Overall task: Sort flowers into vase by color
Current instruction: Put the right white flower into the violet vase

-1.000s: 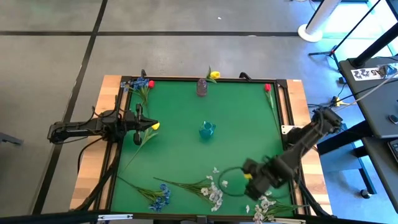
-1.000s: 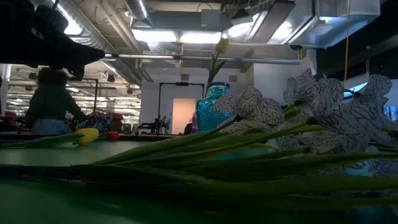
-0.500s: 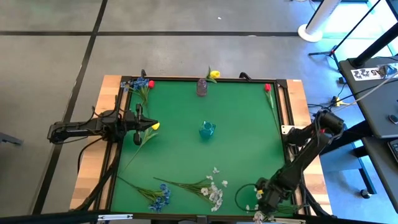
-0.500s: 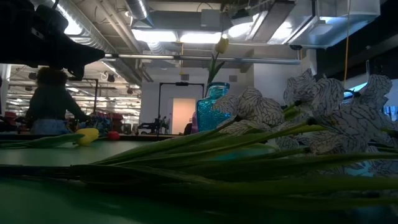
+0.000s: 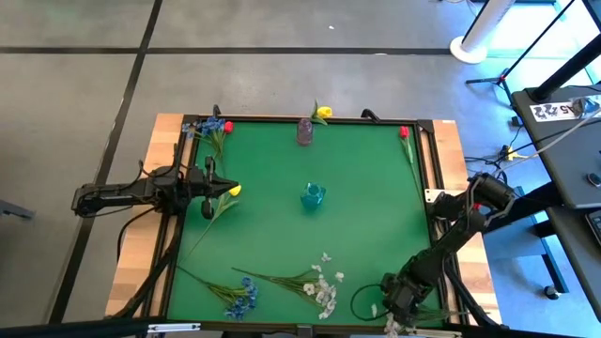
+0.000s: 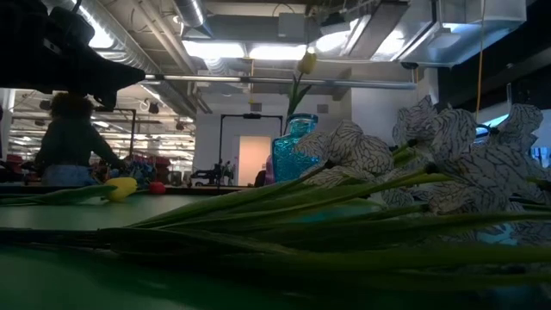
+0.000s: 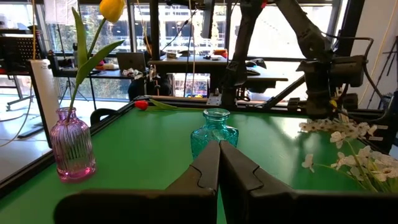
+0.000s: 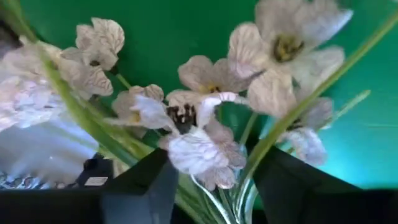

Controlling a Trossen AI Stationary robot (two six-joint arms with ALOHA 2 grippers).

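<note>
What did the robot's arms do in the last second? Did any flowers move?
The right gripper swept from over the mat down toward the table's near right corner and now sits over the white flowers there, fingers either side of them, not visibly closed. The left gripper stayed shut at the left edge. The blue vase, pink vase and other flowers did not move.

Bench (image 5: 376,169): matt green cloth-like top in bare wood border; teal vase (image 7: 214,132) and ribbed violet vase (image 7: 73,143): glossy clear glass; white flowers (image 8: 199,143): veined fabric petals, smooth plastic stems.
</note>
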